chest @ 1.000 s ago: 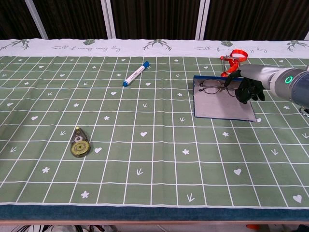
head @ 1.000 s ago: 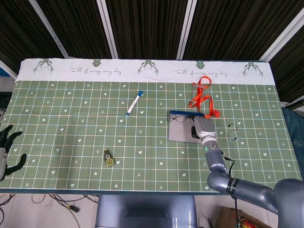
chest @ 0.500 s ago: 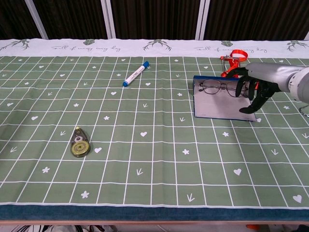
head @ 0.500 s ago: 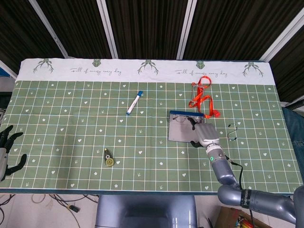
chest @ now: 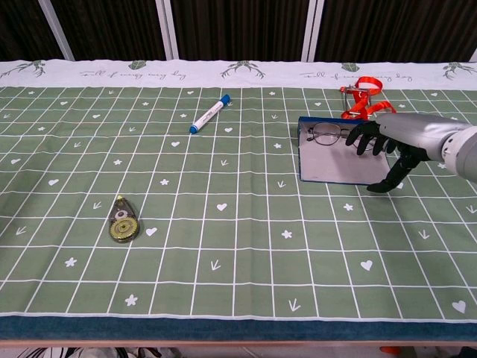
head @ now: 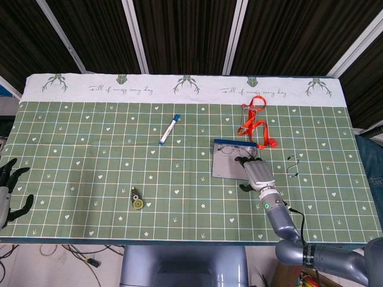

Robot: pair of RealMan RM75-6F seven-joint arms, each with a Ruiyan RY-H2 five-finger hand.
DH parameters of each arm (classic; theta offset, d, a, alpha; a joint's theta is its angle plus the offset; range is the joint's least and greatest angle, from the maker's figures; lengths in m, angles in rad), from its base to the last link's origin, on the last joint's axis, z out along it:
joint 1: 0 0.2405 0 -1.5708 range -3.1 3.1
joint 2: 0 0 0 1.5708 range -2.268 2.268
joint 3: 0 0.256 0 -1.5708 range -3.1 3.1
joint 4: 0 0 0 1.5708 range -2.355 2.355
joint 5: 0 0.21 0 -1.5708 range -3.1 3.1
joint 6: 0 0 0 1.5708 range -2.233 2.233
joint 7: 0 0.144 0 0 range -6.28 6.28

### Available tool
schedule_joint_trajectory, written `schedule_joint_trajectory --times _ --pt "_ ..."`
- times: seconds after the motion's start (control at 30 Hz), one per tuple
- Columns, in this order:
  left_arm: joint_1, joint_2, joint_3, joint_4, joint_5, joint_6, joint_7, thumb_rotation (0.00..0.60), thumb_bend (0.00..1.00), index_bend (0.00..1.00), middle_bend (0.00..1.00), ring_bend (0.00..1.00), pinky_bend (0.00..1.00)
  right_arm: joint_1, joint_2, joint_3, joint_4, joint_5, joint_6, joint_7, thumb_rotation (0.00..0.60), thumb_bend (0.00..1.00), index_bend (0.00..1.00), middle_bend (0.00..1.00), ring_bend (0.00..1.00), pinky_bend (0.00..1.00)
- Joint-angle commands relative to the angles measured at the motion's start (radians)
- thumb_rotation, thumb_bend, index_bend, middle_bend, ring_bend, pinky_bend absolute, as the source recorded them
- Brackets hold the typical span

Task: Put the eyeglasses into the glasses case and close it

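The glasses case (head: 227,169) (chest: 337,165) lies open and flat right of the table's centre, grey inside with a blue far edge. The thin-framed eyeglasses (head: 229,151) (chest: 327,135) rest on its far part, next to that edge. My right hand (head: 257,174) (chest: 390,142) hovers over the case's right side. Its fingers are spread, their tips over the eyeglasses' right lens, and its thumb points down past the case's near right corner. It holds nothing. My left hand (head: 8,190) shows only in the head view, at the table's near left edge, fingers apart and empty.
A blue marker (head: 170,130) (chest: 209,113) lies left of the case, towards the back. A correction tape roller (head: 137,200) (chest: 122,220) sits front left. A red lanyard (head: 255,123) (chest: 363,92) lies just behind the case. A small wire clip (head: 292,165) is right of my right hand.
My right hand has let go of the eyeglasses, spread its fingers and drawn back towards the front right. The eyeglasses now rest on the case by its blue edge.
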Motion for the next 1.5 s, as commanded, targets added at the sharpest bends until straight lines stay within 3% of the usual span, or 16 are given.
schedule_joint_trajectory --times 0.03,0.83,1.5 --pt "0.0 0.001 0.0 0.0 -0.001 -0.001 0.0 0.6 0.39 0.18 0.0 0.0 0.0 0.006 -0.017 0.009 0.02 0.003 -0.007 -0.005 0.6 0.3 0.23 0.27 0.28 0.26" --pt "-0.002 0.006 0.001 -0.003 -0.006 -0.009 -0.003 0.6 0.39 0.18 0.0 0.0 0.0 0.023 -0.07 0.037 0.09 0.037 -0.043 -0.046 0.6 0.3 0.24 0.26 0.28 0.26" --pt "-0.004 0.009 0.002 -0.007 -0.012 -0.015 0.004 0.6 0.39 0.18 0.0 0.0 0.0 0.023 -0.075 0.037 0.117 0.045 -0.069 -0.055 0.6 0.4 0.26 0.26 0.28 0.26"
